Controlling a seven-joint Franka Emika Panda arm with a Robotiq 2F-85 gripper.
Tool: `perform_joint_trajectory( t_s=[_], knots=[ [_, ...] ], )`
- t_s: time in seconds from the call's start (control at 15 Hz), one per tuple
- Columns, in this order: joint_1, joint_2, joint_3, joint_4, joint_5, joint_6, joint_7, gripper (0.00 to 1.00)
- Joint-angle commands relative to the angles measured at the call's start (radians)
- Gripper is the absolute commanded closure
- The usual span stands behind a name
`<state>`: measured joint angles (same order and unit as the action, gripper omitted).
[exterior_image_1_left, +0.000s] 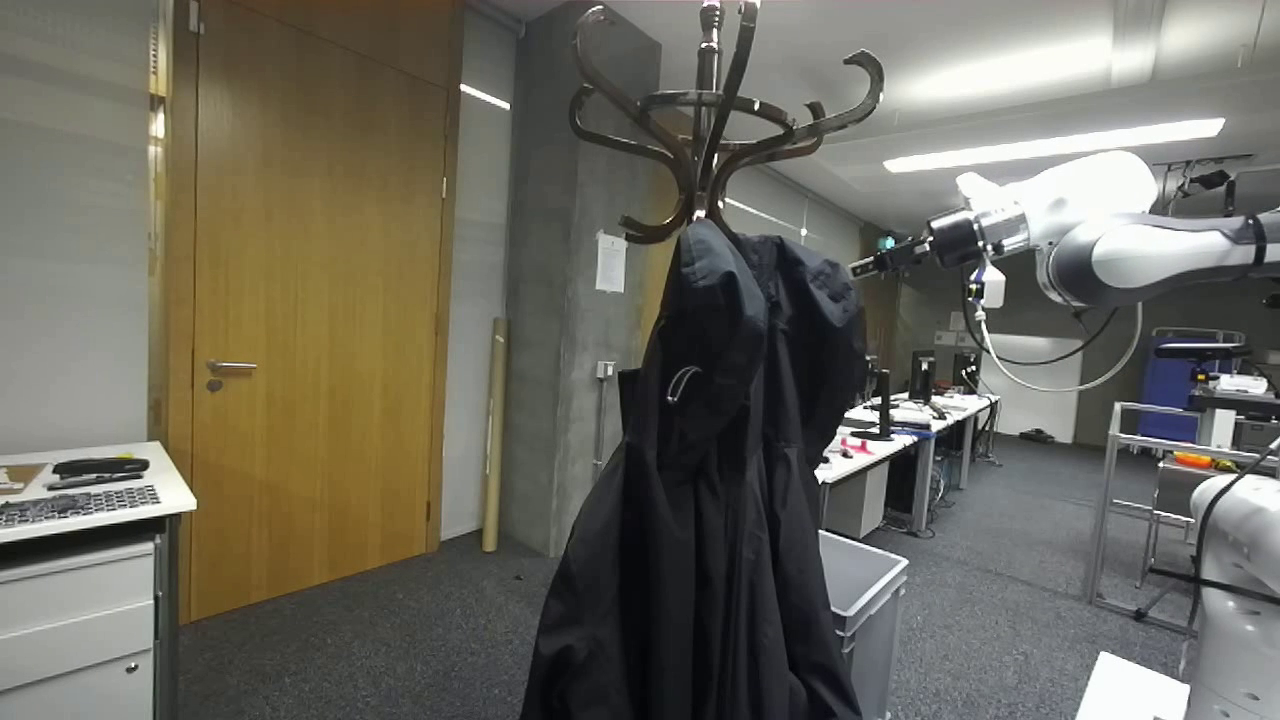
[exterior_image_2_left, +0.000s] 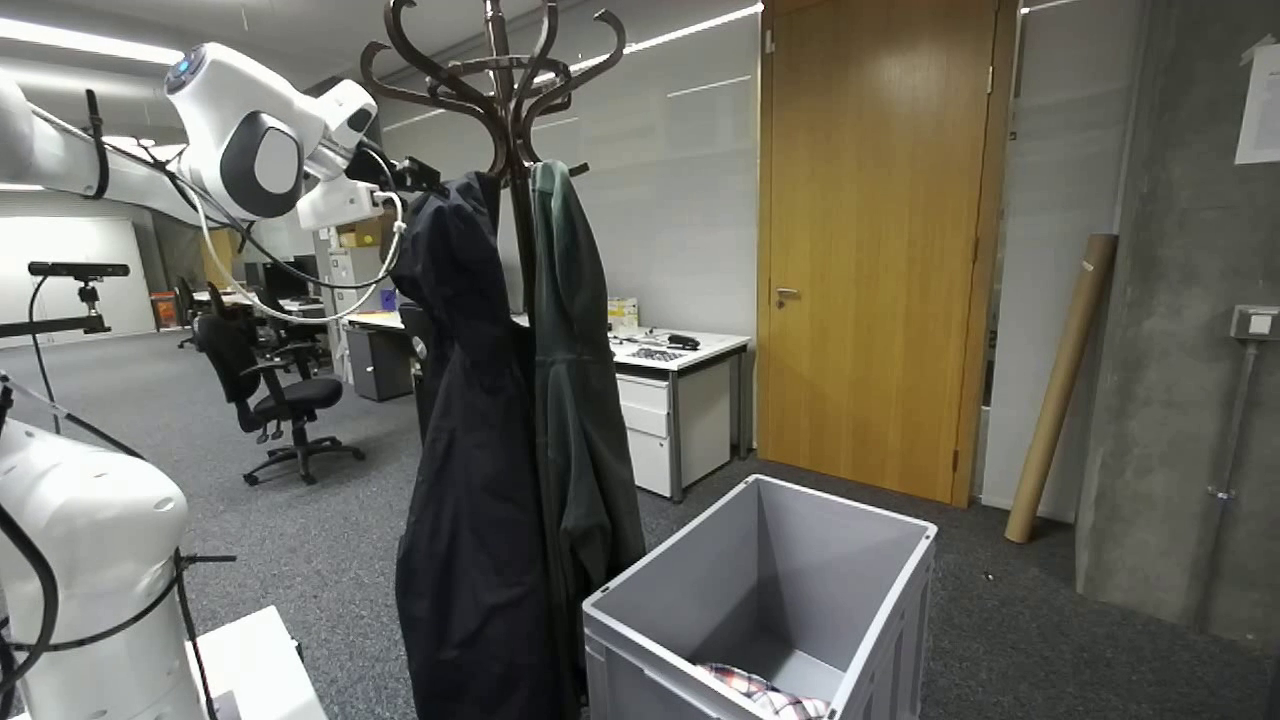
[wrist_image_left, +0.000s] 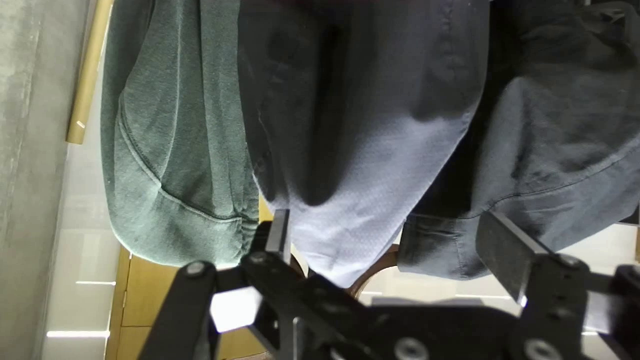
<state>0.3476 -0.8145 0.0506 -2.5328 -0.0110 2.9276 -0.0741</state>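
A dark jacket (exterior_image_1_left: 720, 450) hangs from a brown coat stand (exterior_image_1_left: 706, 130), and a green garment (exterior_image_2_left: 575, 350) hangs beside it in an exterior view. My gripper (wrist_image_left: 385, 227) is open, with its fingers (wrist_image_left: 515, 255) spread wide. Between and beyond them in the wrist view lies the pointed upper part of the dark jacket (wrist_image_left: 370, 150), apparently upside down. More dark cloth (wrist_image_left: 565, 150) sits behind the right finger, and the green garment (wrist_image_left: 185, 150) is to the left. In both exterior views the gripper (exterior_image_2_left: 425, 180) is at the jacket's upper part; whether it touches cannot be told.
A grey bin (exterior_image_2_left: 760, 560) with a checked cloth (exterior_image_2_left: 765, 690) inside stands on the floor by the coat stand. Curved hooks (exterior_image_2_left: 500, 90) spread above the garments. A loose cable (exterior_image_1_left: 1060, 370) hangs from the arm. Desks (exterior_image_1_left: 900, 420) and a wooden door (exterior_image_1_left: 320, 300) lie farther off.
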Motion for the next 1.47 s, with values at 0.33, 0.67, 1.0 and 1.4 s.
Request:
perform_joint_trajectory(
  t_s=[0.33,0.67,1.0,1.4],
  knots=[
    [0.012,0.092,-0.024,0.061,-0.006,0.066,-0.073,0.0],
    [0.01,0.106,-0.032,0.079,-0.011,0.074,-0.101,0.27],
    [0.008,0.105,-0.035,0.08,-0.01,0.069,-0.103,0.62],
    [0.003,0.088,-0.033,0.095,-0.011,0.051,-0.1,1.0]
  ],
)
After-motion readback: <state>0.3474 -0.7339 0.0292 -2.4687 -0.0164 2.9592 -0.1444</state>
